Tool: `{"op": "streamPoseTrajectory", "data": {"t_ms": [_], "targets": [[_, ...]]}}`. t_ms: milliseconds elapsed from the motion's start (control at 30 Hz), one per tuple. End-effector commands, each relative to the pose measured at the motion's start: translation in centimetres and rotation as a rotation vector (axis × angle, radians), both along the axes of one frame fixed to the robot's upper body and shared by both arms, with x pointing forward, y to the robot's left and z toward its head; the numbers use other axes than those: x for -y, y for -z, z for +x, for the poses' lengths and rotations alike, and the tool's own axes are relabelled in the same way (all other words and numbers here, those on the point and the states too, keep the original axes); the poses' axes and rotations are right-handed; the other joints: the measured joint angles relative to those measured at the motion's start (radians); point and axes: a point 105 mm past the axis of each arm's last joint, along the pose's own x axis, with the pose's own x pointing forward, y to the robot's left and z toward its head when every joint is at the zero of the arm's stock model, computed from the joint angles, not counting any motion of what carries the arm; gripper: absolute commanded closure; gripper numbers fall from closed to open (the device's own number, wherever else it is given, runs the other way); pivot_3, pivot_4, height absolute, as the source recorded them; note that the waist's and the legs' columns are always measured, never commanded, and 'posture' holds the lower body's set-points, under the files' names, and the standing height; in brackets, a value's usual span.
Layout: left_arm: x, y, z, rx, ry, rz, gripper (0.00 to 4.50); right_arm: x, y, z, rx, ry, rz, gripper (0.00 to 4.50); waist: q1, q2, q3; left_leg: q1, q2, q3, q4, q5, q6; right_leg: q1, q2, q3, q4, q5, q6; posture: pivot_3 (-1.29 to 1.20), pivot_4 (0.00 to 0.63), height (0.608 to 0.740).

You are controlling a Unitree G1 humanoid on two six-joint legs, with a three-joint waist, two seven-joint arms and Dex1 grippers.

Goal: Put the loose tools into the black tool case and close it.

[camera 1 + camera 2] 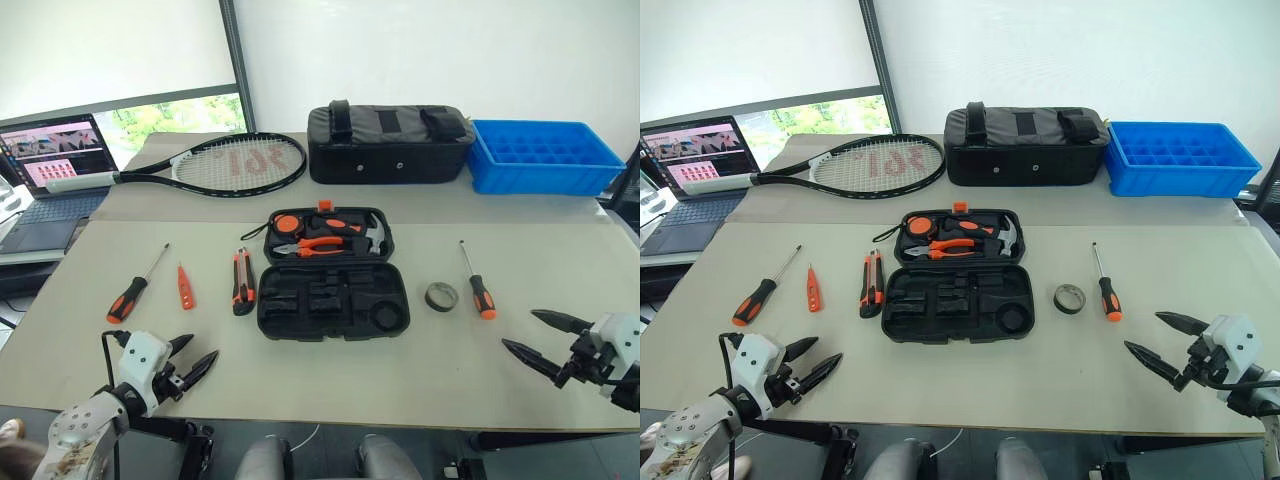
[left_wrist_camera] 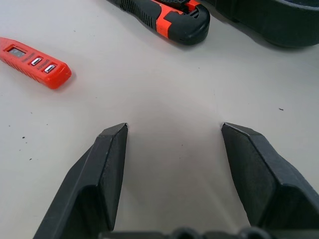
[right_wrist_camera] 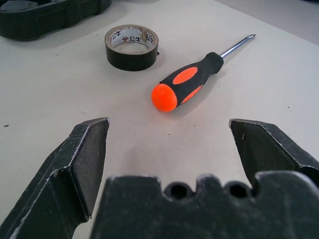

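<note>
We find the black tool case [image 1: 333,275] lying open at the table's middle, its lid half already stocked with pliers and other tools, its near half showing empty slots. Five loose tools lie around it.

Left of the case: one screwdriver [image 1: 136,286], one slim orange voltage tester, and one utility knife [image 1: 243,282] just beside the case.

Right of the case: one tape roll [image 1: 441,296], then one more screwdriver [image 1: 476,282].

We judge all five light and rigid. The screwdrivers' round handles may roll, so they are best pinched across the rubber grip. The tape roll suits a pinch across its rim.

The left gripper [image 1: 192,358] and right gripper [image 1: 540,336] both stand open and empty, near the table's front edge.
</note>
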Motion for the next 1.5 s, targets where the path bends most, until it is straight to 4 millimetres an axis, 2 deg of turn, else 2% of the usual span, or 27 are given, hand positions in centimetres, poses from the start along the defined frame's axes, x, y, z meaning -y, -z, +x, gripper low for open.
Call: {"op": "streamPoseTrajectory", "data": {"t_ms": [33,267,567,667,733,800,933,1033,1167,1267,1500], "targets": [[0.3,0.2,-0.4,-0.018,0.018,0.003,1.3,0.2,-1.4,0.1,0.046,0.003,-0.017,0.04,0.0,0.0,0.0,0.0,0.0,0.0,0.0,0.0,0.0,0.0,0.0,0.0,0.0,0.0,0.0,0.0,0.15,0.707],[0.2,-0.3,-0.5,0.012,0.01,0.01,1.3,-0.3,-1.9,0.2,0.058,-0.015,-0.028,0.04,0.0,0.0,0.0,0.0,0.0,0.0,0.0,0.0,0.0,0.0,0.0,0.0,0.0,0.0,0.0,0.0,0.15,0.707],[-0.6,-4.7,0.3,0.142,0.01,-0.006,1.3,-1.5,-3.4,0.4,0.094,-0.073,-0.021,0.04,0.0,-0.002,0.001,0.0,0.001,0.0,0.0,0.0,0.0,0.0,0.001,0.0,0.0,0.0,0.0,0.0,0.15,0.707],[-1.6,-7.1,1.4,0.225,-0.063,-0.066,1.3,-2.9,-4.6,0.4,0.119,-0.13,0.009,0.04,0.001,-0.002,0.001,0.0,0.001,0.0,0.0,0.0,0.0,0.0,0.0,0.0,0.0,0.0,0.0,0.0,0.15,0.707],[-3.0,-7.8,2.3,0.262,-0.141,-0.054,1.3,-4.3,-5.4,0.5,0.134,-0.179,0.033,0.04,0.001,-0.002,0.001,-0.001,0.001,-0.001,0.0,0.0,0.0,0.0,0.0,-0.001,0.0,0.0,0.0,0.0,0.15,0.707],[-4.7,-7.7,3.2,0.25,-0.229,-0.01,1.3,-5.8,-6.0,0.5,0.142,-0.233,0.053,0.04,0.0,-0.002,0.001,-0.001,0.001,-0.001,0.0,0.0,0.0,0.0,0.001,-0.001,0.0,0.0,0.0,0.0,0.15,0.707],[-7.5,-8.0,4.6,0.225,-0.381,-0.028,1.3,-8.8,-7.4,0.5,0.167,-0.339,0.104,0.04,-0.003,-0.003,0.002,0.0,0.001,-0.002,0.0,0.0,0.0,0.0,0.002,-0.001,0.001,0.0,0.0,0.0,0.15,0.707],[-9.5,-8.0,5.8,0.207,-0.482,-0.021,1.3,-10.4,-8.0,0.6,0.176,-0.391,0.129,0.04,0.001,-0.005,0.003,0.0,0.001,-0.003,0.0,0.0,0.0,-0.001,0.002,-0.002,0.001,0.0,0.0,0.0,0.15,0.707],[-11.0,-7.7,6.8,0.163,-0.513,0.017,1.3,-11.7,-8.5,0.7,0.189,-0.432,0.155,0.04,0.002,-0.008,0.003,-0.001,0.001,-0.004,0.0,0.0,0.0,-0.001,0.002,-0.004,0.001,0.001,-0.001,0.0,0.15,0.707],[-11.3,-6.2,7.7,0.076,-0.476,0.064,1.3,-12.4,-8.6,0.9,0.198,-0.46,0.172,0.04,0.004,-0.008,0.003,-0.001,0.0,-0.005,-0.001,0.0,0.0,-0.001,0.001,-0.004,0.0,0.002,-0.003,0.0,0.15,0.707],[-12.6,-4.7,8.6,-0.009,-0.519,0.041,1.3,-12.5,-8.4,0.8,0.209,-0.474,0.181,0.04,0.005,-0.009,0.003,-0.001,0.001,-0.005,-0.003,0.0,0.0,-0.002,0.001,-0.006,0.001,0.002,-0.004,0.0,0.15,0.707]]}}
